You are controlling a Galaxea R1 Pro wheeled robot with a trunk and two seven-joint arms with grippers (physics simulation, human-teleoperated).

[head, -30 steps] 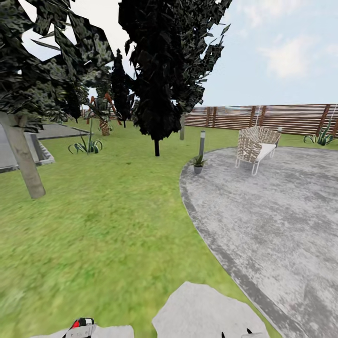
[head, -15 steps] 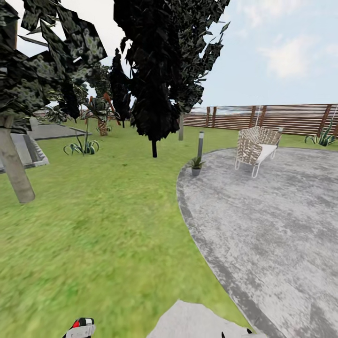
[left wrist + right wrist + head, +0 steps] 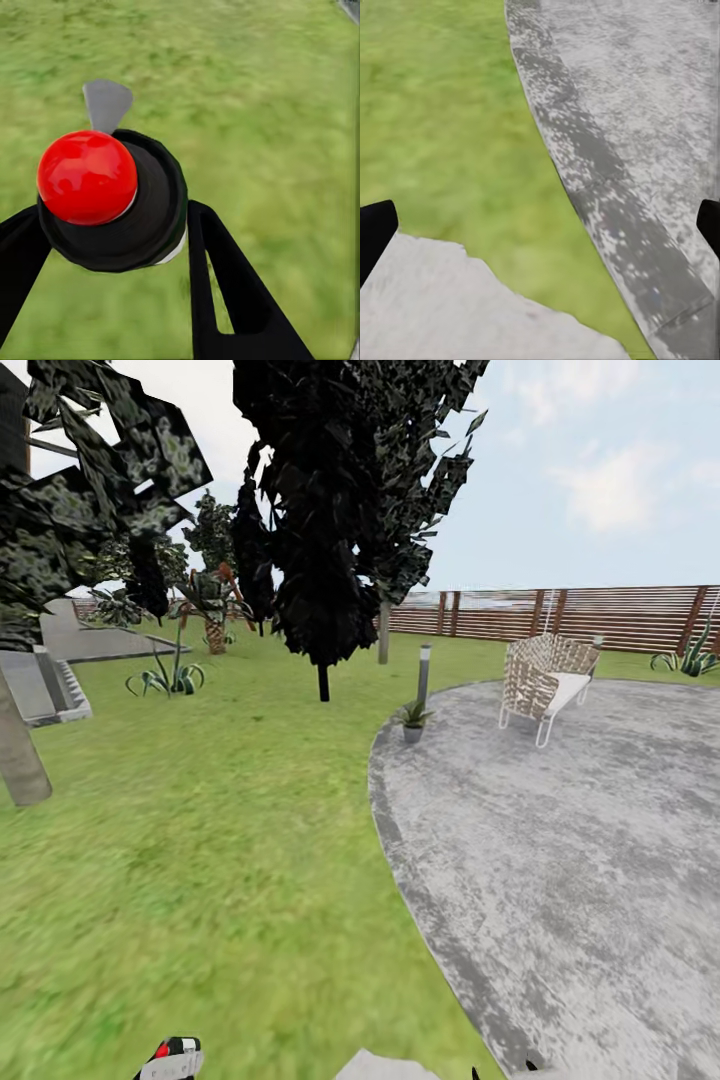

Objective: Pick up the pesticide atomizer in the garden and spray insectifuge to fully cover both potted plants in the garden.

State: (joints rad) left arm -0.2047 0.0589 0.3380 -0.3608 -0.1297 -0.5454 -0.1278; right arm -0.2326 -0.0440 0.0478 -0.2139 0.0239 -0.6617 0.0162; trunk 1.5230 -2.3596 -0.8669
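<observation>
The pesticide atomizer, a dark bottle with a round red top, sits between the black fingers of my left gripper, which is shut on it. In the head view its red spot peeks up at the bottom edge with the left gripper. One potted plant, a small green rosette in a grey pot, stands far ahead at the rim of the round paved patch. My right gripper is open and holds nothing, above the grass beside the patch's edge.
A woven chair stands on the paved patch, with a short lamp post behind the pot. Dark trees and a trunk rise on the lawn at left. A brown slatted fence closes the back. A stepping stone lies just below me.
The whole view has shifted: the camera has moved forward over the lawn and the stepping stone has slid to the bottom edge. Both grippers hold the same pose.
</observation>
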